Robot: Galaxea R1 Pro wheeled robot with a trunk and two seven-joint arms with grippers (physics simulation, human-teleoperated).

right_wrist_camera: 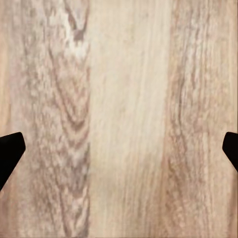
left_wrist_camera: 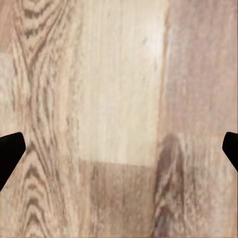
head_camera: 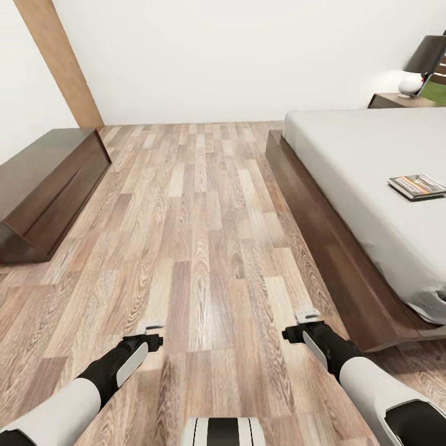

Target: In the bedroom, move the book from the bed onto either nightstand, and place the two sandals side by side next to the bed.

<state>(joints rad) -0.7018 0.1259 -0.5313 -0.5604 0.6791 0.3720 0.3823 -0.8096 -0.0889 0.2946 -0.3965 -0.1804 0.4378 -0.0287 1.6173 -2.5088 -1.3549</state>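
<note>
Best to close on the bed (head_camera: 365, 148) first, squaring up until the book (head_camera: 417, 186) on the mattress sits within easy reach of the right gripper (head_camera: 308, 326); book now lies well ahead and to that gripper's right. Both spread wide and empty over bare floor (head_camera: 204, 217), left gripper (head_camera: 150, 332) too; no sandals seen.
</note>
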